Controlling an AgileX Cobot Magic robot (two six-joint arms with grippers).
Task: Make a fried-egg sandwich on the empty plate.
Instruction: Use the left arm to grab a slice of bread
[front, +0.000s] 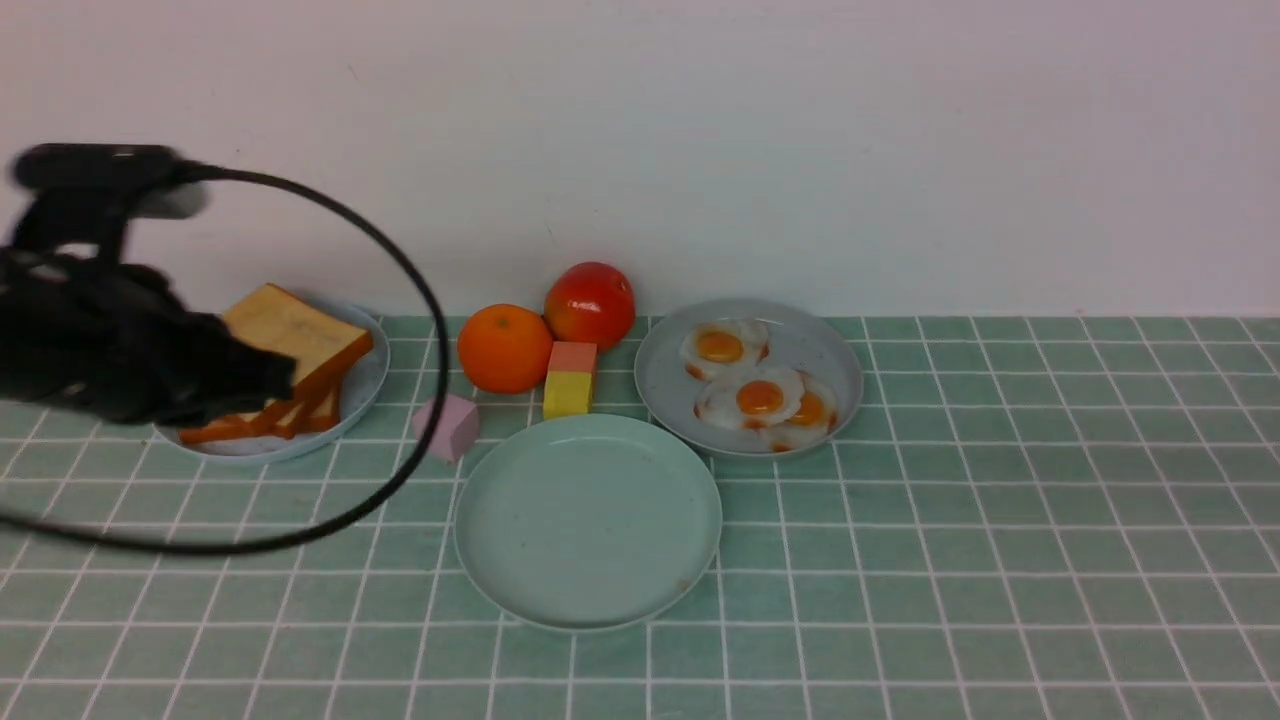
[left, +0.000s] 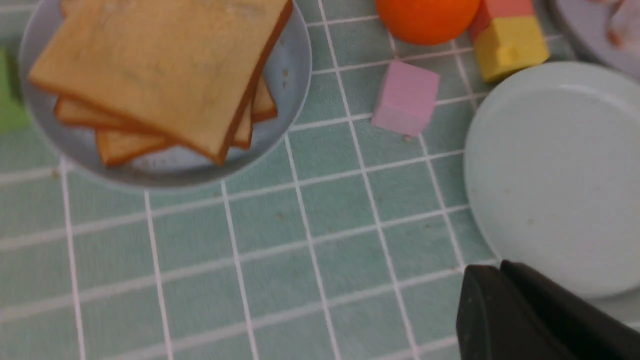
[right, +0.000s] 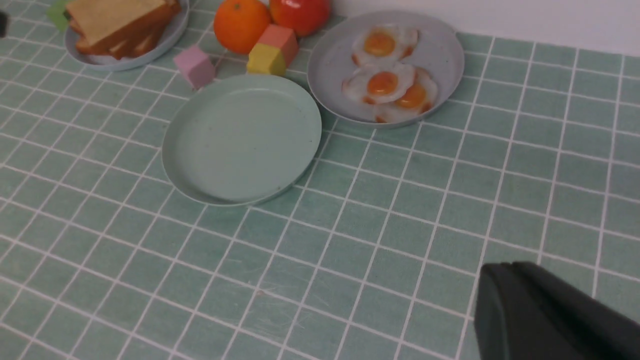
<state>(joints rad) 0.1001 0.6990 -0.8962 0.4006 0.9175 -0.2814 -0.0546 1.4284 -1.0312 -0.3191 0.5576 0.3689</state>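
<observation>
Both your left fingers (left: 505, 305) and right fingers (right: 530, 310) are pressed together, holding nothing. Toast slices (front: 295, 340) lie left of the empty plate (front: 588, 520), fried eggs (front: 760, 395) right of it. Reaching closed, you could shove the slices sideways instead of gripping them. No writing is readable.
</observation>
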